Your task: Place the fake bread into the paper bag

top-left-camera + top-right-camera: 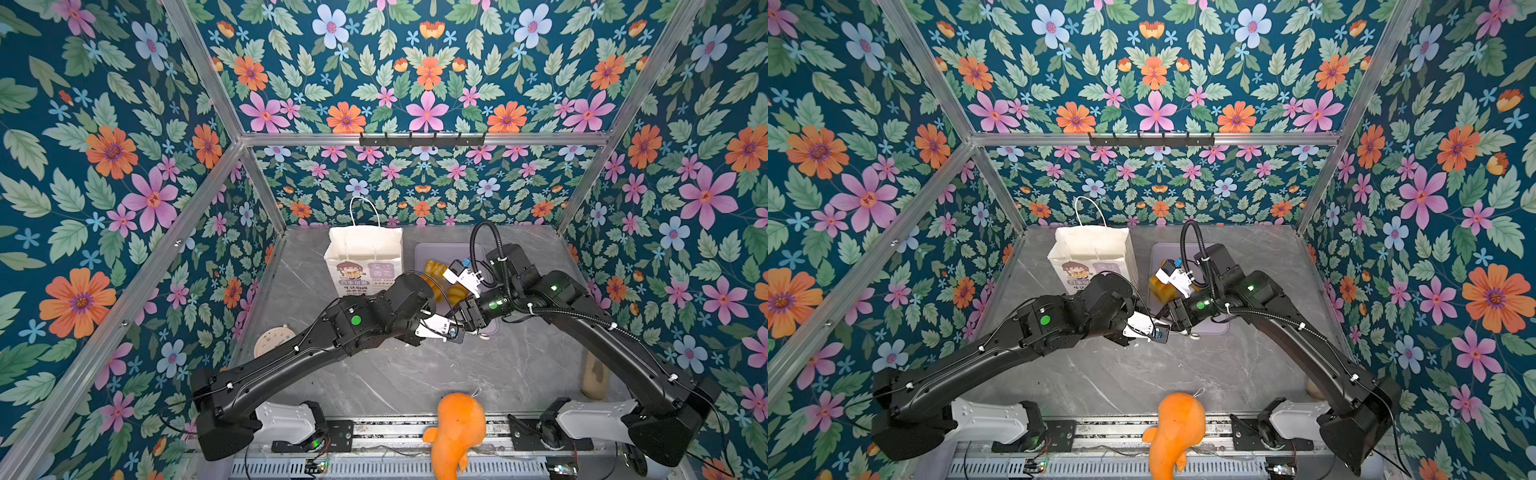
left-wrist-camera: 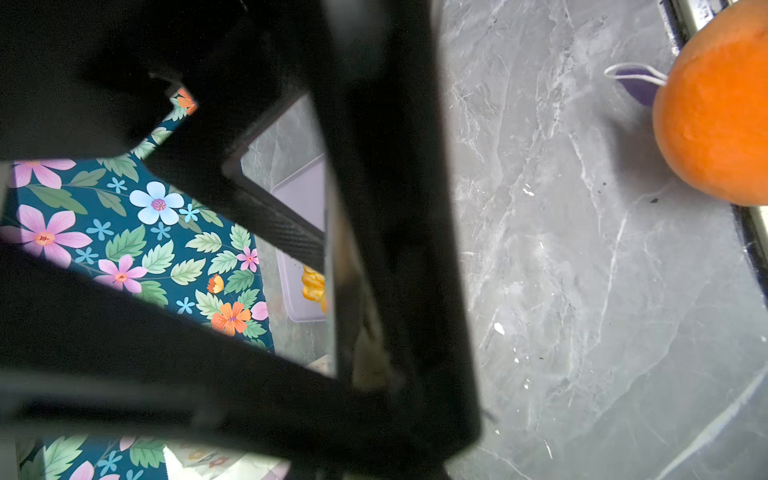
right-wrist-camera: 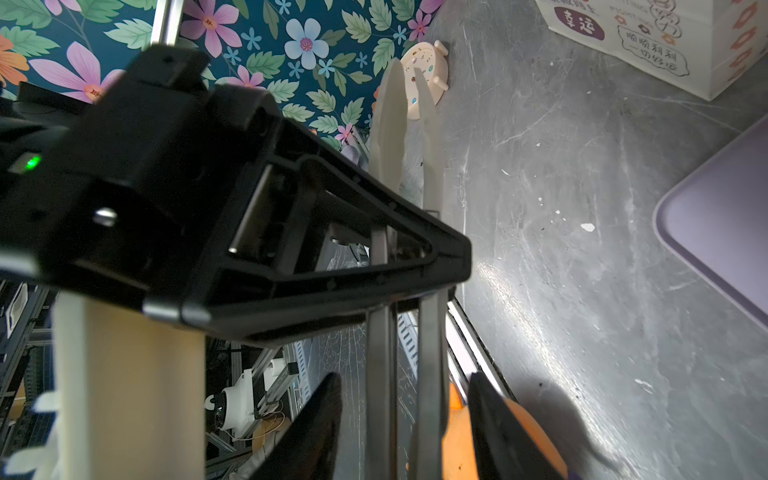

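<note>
The white paper bag (image 1: pixel 365 249) (image 1: pixel 1092 249) (image 3: pixel 648 41) stands upright and open at the back. To its right, golden fake bread (image 1: pixel 436 269) (image 1: pixel 1163 291) (image 2: pixel 313 284) lies on a lavender tray (image 1: pixel 440 251) (image 3: pixel 727 216). Both arms meet in front of the tray. My left gripper (image 1: pixel 455 332) (image 3: pixel 374 249) is shut on cream tongs (image 3: pixel 390 124), whose blades nearly touch. The right gripper (image 1: pixel 469 316) (image 3: pixel 403 386) is open, one finger on each side of the tongs' grey arms, with gaps showing. The left wrist view is mostly blocked by black gripper parts.
An orange plush toy (image 1: pixel 457 432) (image 2: pixel 719 116) lies at the table's front edge. A round cream toy (image 1: pixel 272 338) (image 3: pixel 424 79) sits at the left wall and a beige object (image 1: pixel 594 374) at the right wall. Floral walls enclose the grey marble table (image 1: pixel 415 374).
</note>
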Action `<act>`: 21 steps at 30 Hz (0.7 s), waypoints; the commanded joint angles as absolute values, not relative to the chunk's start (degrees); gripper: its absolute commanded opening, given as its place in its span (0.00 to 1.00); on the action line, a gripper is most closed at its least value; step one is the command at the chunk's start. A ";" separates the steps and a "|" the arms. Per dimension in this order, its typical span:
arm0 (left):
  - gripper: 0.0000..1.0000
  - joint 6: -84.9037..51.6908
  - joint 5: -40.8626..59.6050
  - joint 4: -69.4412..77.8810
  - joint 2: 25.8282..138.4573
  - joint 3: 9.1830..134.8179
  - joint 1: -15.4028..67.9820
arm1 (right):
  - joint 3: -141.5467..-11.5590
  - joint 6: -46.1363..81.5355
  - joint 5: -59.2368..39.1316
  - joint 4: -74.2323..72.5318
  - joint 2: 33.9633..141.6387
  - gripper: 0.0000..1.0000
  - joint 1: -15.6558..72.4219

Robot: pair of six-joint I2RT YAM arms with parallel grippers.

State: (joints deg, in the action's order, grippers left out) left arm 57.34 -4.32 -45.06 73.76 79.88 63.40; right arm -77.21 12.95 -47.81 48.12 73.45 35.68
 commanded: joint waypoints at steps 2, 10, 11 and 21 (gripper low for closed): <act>0.19 55.92 -4.63 -44.47 73.83 80.33 63.37 | -76.84 12.65 -48.33 47.57 73.20 0.47 35.72; 0.19 55.46 -5.37 -44.26 73.92 80.11 63.36 | -76.90 12.13 -48.78 48.03 73.43 0.46 35.70; 0.20 55.33 -5.12 -44.30 74.00 80.22 63.41 | -76.98 12.10 -48.78 47.90 73.36 0.46 35.74; 0.20 54.49 -6.24 -44.20 74.36 80.51 63.30 | -76.56 11.69 -48.74 48.60 73.67 0.51 35.77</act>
State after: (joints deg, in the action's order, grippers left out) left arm 56.03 -4.93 -46.00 74.32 80.09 63.40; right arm -76.66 12.49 -47.94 47.83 73.47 35.66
